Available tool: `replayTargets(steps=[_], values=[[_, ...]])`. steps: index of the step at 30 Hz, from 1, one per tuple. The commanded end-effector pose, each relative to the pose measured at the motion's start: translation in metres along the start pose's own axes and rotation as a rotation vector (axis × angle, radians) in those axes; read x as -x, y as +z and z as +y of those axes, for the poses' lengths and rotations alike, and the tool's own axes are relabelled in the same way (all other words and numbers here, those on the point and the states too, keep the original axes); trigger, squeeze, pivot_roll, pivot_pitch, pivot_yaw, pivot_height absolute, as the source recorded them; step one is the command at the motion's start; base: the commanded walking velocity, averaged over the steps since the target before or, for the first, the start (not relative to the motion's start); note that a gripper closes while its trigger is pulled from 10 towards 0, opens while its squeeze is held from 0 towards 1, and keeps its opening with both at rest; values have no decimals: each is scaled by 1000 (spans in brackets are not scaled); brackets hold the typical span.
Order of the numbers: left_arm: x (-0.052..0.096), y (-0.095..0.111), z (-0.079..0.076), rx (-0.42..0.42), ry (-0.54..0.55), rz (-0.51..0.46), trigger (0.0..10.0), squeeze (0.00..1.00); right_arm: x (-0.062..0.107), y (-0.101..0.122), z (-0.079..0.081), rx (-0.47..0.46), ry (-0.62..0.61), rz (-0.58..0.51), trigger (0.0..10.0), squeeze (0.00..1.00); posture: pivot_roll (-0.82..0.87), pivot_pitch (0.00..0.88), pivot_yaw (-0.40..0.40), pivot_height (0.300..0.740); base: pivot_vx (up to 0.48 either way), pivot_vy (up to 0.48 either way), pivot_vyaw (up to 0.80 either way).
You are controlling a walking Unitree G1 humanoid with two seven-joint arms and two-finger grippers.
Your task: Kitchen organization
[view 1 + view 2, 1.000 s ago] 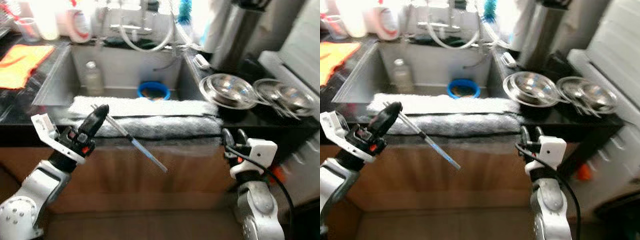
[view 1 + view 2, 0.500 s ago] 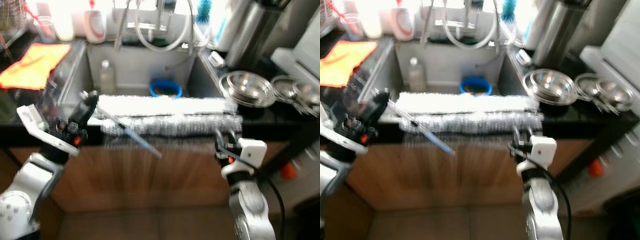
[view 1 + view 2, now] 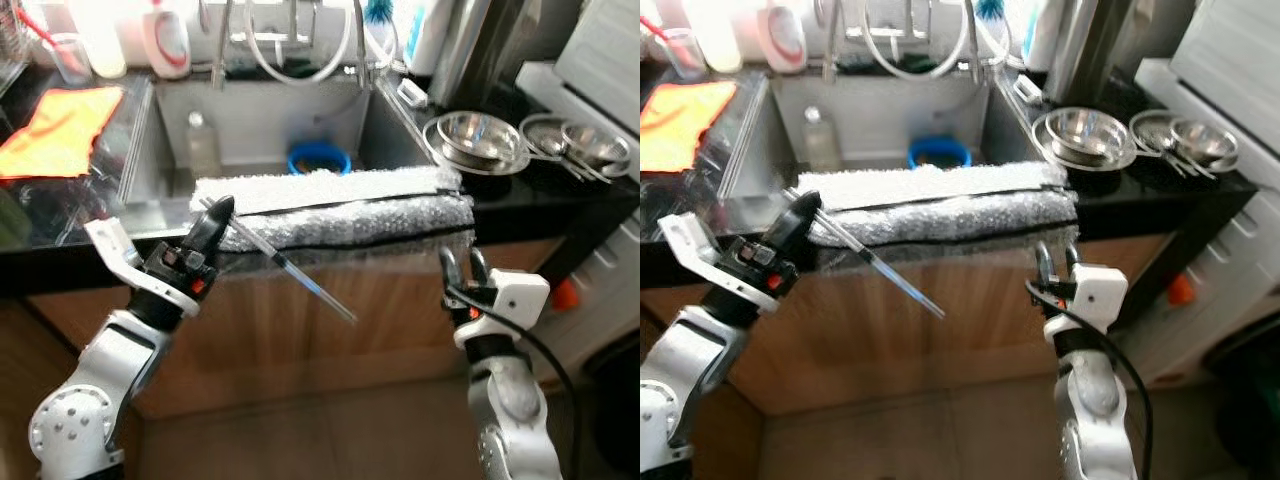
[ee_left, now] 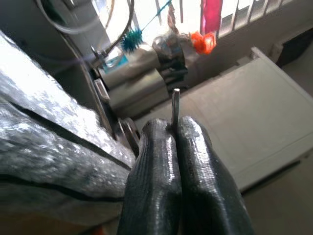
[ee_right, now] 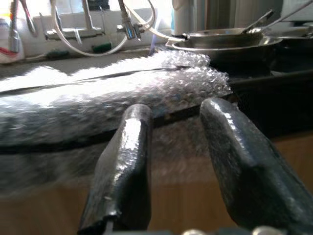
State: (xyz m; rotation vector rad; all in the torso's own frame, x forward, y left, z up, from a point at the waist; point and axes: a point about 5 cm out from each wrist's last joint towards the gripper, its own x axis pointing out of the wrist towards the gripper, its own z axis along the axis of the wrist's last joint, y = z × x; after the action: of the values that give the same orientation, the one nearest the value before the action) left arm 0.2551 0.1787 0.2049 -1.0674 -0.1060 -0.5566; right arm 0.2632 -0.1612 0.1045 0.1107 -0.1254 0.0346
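Two claws: I work the left, right one idles.
Left claw (image 3: 218,213): clamped on a pair of chopsticks, blue handle hanging out past the table (image 3: 520,200) edge.
Right claw (image 3: 459,271): fingers apart, holding nothing.
Advice: I'd carry it level, clear the bubble wrap (image 3: 340,210).

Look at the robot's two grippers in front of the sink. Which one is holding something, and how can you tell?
The left gripper: its fingers are shut on a thin utensil slanting out below the counter edge. The right gripper stands open with nothing between its fingers.
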Motion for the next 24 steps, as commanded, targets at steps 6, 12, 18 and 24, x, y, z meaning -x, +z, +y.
replayTargets(steps=[6, 12, 18, 24], values=[[-3, 10, 0, -54, 17, -51, 10000, 0, 0, 2, -6, 28, -13, -14, 10000, 0, 36, 15, -51, 740, 0, 0, 0], [-2, 9, -1, -61, 11, -45, 10000, 0, 1, 1, -4, 50, -7, -14, 10000, 0, 43, 26, -51, 740, 335, 0, 81], [-2, 12, -2, -72, 6, -50, 10000, 0, 1, 0, -5, 36, -12, -12, 10000, 0, 45, 30, -49, 740, 379, 0, 410], [-2, 13, -3, -68, 1, -57, 10000, 0, 1, 1, -7, 30, -23, -16, 10000, 0, 45, 33, -49, 740, 414, 0, 0]])
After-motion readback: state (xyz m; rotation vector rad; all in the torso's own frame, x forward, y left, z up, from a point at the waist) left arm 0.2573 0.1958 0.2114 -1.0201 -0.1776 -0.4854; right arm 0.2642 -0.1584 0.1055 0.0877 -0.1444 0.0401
